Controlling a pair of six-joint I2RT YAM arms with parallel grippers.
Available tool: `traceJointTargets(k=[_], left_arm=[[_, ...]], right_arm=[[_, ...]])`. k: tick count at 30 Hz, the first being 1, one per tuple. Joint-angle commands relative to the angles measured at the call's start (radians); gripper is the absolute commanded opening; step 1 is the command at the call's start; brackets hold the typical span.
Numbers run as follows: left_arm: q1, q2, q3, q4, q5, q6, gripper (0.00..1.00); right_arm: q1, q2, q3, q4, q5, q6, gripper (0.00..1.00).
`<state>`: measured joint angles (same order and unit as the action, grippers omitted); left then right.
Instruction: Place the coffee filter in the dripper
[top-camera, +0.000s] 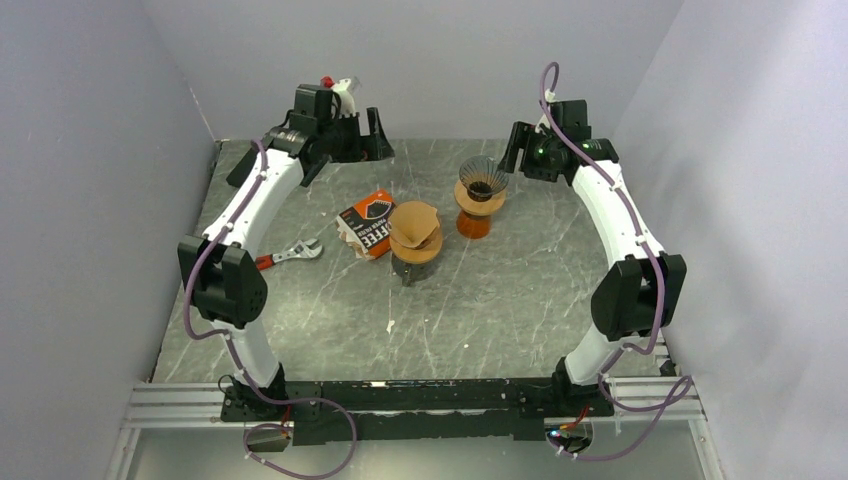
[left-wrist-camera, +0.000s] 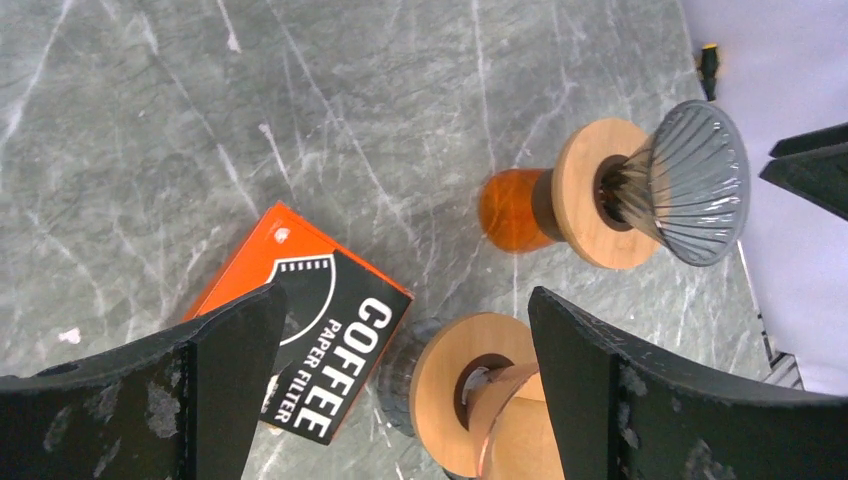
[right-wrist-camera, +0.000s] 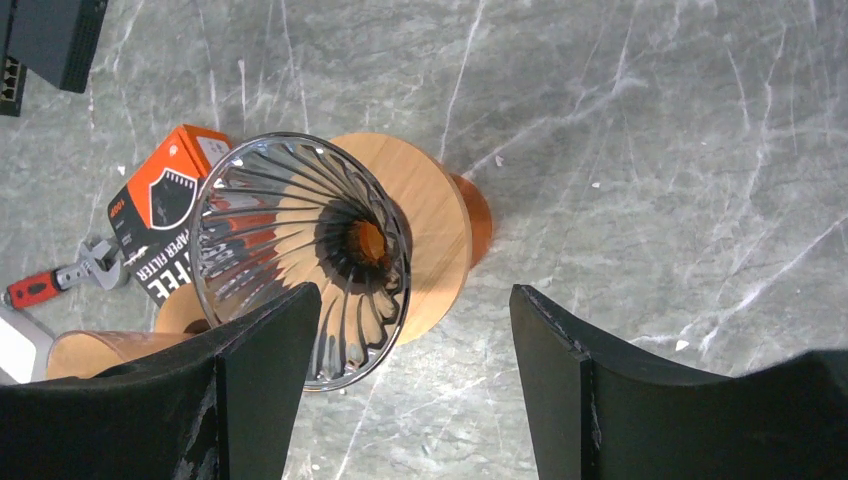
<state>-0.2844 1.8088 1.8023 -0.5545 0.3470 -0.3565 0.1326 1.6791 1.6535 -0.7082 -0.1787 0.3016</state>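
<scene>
A brown paper coffee filter sits as a cone in a dripper with a wooden collar on a dark base; in the left wrist view the filter shows at the bottom edge. A second dripper, ribbed clear glass with a wooden collar on an orange base, stands behind and to the right with nothing in it. My left gripper hangs open at the back left, its jaws wide and empty. Just right of the glass dripper, my right gripper is open too, nothing between its fingers.
An orange and black box of coffee paper filters lies left of the filter-holding dripper. A red-handled wrench lies further left, near the left arm. Grey walls close in the marble-patterned table on three sides.
</scene>
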Motion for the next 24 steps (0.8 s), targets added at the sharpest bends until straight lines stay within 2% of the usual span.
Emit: traceJointTargets(k=[1,6,11,17,24], left_arm=[[0.009,-0.007,0.033,-0.053,-0.090,0.044,0.97],[0.038,-0.060,-0.051,-0.073,-0.196,0.051,0.98],[0.116,-0.133,-0.206,-0.053,-0.180,0.008,0.97],[0.237,-0.202,-0.421,0.006,-0.003,-0.086,0.95],[0.340,-0.233,-0.690,0.151,0.206,-0.213,0.91]], right_arm=[[-0.011,-0.071,-0.022,0.078,-0.073,0.032,0.74],[-0.015,-0.076,-0.016,0.090,-0.092,0.039,0.74],[-0.015,-0.076,-0.011,0.088,-0.093,0.030,0.75],[-0.015,-0.101,-0.031,0.110,-0.105,0.031,0.77],[-0.015,-0.129,-0.068,0.157,-0.131,0.049,0.77]])
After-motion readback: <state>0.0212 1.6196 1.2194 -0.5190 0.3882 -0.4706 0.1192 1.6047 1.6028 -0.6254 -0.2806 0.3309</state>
